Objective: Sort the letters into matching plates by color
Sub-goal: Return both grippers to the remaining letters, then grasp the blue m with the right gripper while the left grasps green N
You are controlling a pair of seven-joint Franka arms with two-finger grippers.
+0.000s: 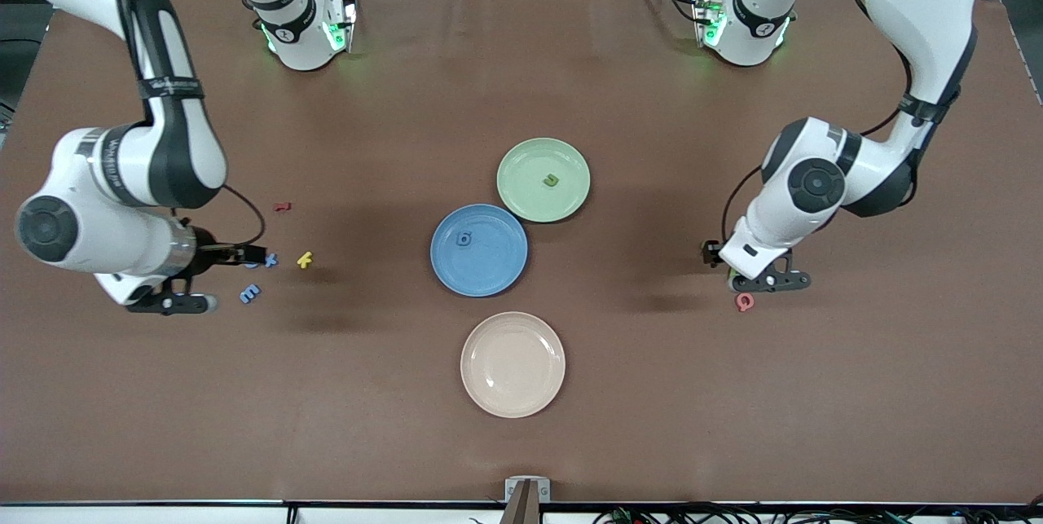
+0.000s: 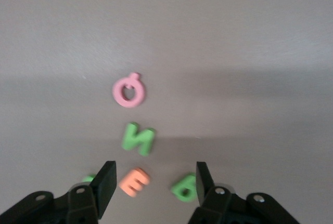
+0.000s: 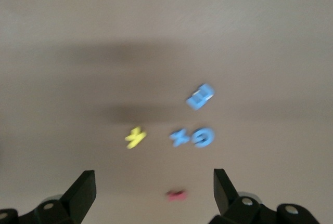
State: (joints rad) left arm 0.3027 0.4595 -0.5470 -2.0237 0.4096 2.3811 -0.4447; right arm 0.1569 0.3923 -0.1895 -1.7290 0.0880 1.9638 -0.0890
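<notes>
The blue plate [image 1: 489, 263] holds one blue letter [image 1: 464, 239]. The pale green plate [image 1: 530, 190] holds one green letter [image 1: 552, 179]. My left gripper [image 1: 770, 281] is open, low over the table at the left arm's end, beside a pink letter [image 1: 745, 301]. The left wrist view shows the left gripper [image 2: 153, 182] open around an orange letter [image 2: 135, 181], with green letters [image 2: 138, 139] [image 2: 185, 187] and the pink letter [image 2: 128, 91] close by. My right gripper [image 1: 171, 301] is open near three blue letters [image 1: 250, 292], a yellow letter [image 1: 305, 260] and a dark red letter [image 1: 282, 206].
A cream plate [image 1: 512, 363] lies bare, nearer the front camera than the blue plate. The right wrist view shows the right gripper [image 3: 154, 187] open over the dark red letter [image 3: 176, 195], with the yellow letter [image 3: 136, 137] and blue letters [image 3: 203, 136] past it.
</notes>
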